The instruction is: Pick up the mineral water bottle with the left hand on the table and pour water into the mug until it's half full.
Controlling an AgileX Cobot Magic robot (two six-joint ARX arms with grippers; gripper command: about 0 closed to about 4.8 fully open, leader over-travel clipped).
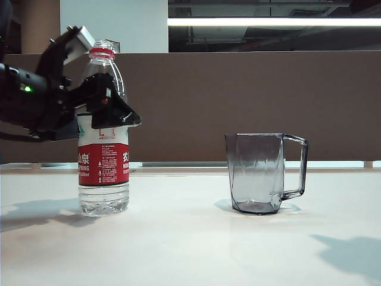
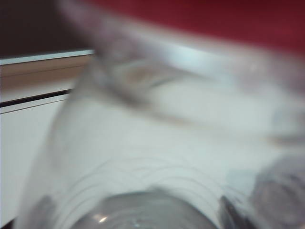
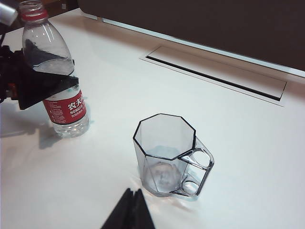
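The mineral water bottle [image 1: 103, 161] stands upright and uncapped on the white table [image 1: 178, 238], at the left. My left gripper [image 1: 110, 80] is open and straddles its upper body: one black finger passes in front, and the other is hidden behind. In the left wrist view the bottle [image 2: 181, 119] fills the frame as a blur, red neck ring at one edge. The smoky faceted mug [image 1: 259, 173] stands empty to the right, handle facing away from the bottle. My right gripper [image 3: 134, 192] is shut, hovering near the mug [image 3: 164, 152] without touching it.
A brown partition [image 1: 238, 101] runs along the back of the table. A long recessed slot [image 3: 214, 71] is set into the tabletop behind the mug. Bottle and mug stand well apart.
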